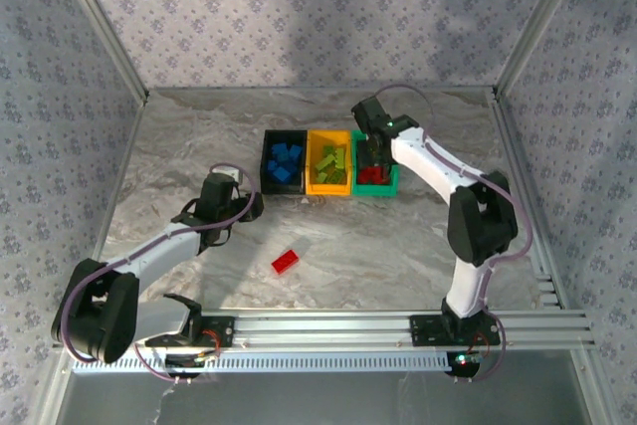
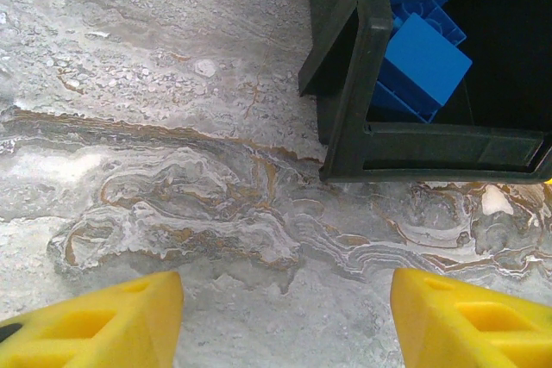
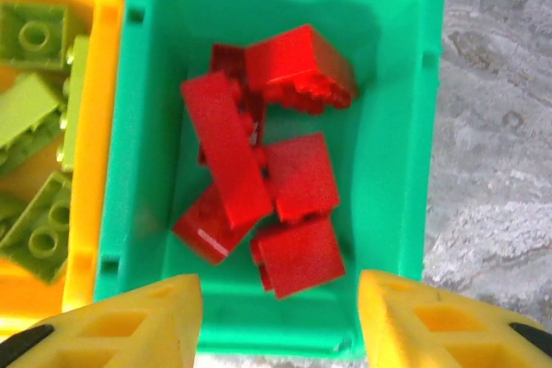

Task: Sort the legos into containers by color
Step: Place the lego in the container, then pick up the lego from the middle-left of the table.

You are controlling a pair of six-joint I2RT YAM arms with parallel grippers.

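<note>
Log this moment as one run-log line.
left tool: open, empty, near black bin | right tool: open, empty, above green bin | red lego: loose on table

Seen from above, the right gripper (image 1: 371,151) covers much of the green bin (image 1: 378,189) and the red bricks (image 1: 370,175) in it, the black bin (image 2: 431,151) runs off the top and right edges of the left wrist view, and the loose red brick (image 1: 286,262) seems too small for its studs to be counted

The left end effector (image 2: 285,321), jaws spread apart, hangs above the marbled desk (image 2: 172,144). The black bin (image 2: 345,66) at upper right holds blue legos (image 2: 427,66).
</note>
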